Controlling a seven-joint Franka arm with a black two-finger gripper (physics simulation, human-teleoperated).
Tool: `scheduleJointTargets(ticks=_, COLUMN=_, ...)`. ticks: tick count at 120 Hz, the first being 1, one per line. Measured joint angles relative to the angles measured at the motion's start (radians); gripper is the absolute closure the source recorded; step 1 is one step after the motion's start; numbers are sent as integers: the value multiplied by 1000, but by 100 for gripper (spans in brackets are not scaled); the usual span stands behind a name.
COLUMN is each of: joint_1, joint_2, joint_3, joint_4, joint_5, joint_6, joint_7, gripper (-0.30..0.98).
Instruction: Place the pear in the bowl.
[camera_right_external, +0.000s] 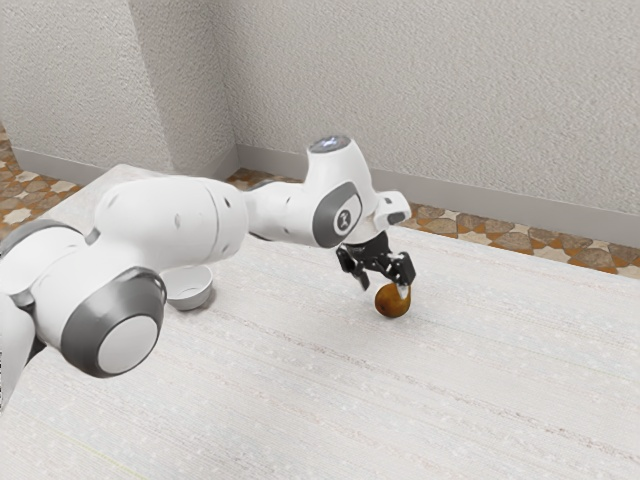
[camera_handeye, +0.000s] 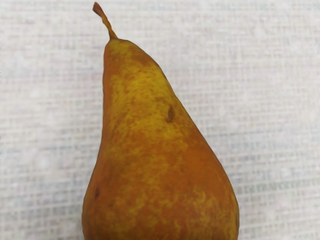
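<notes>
white arm (camera_right_external: 165, 215) leans over; its black gripper (camera_right_external: 384, 288) is spread wide. better get both fingers round the pear (camera_right_external: 391, 303), then squeeze gently.

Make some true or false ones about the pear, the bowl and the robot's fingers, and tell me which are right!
1. The pear has a stem. True.
2. The bowl is nearer the exterior view's left than the pear is. True.
3. The pear is inside the bowl. False: it is on the table, away from the bowl.
4. The gripper is open, with its fingers apart. True.
5. The bowl is bright red. False: it is whitish.
6. The pear is bright blue. False: it is orange-brown with yellow patches.
</notes>
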Motion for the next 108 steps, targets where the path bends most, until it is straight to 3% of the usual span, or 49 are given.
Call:
scheduleJointTargets(ticks=26, joint_1=26, joint_2=40, joint_3=-45, joint_4=21, joint_5=2, joint_6=43, joint_7=14, gripper=12)
scheduleJointTargets(ticks=108, joint_1=26, joint_2=43, joint_3=-44, joint_4=18, joint_5=14, joint_6=48, joint_7=49, gripper=21)
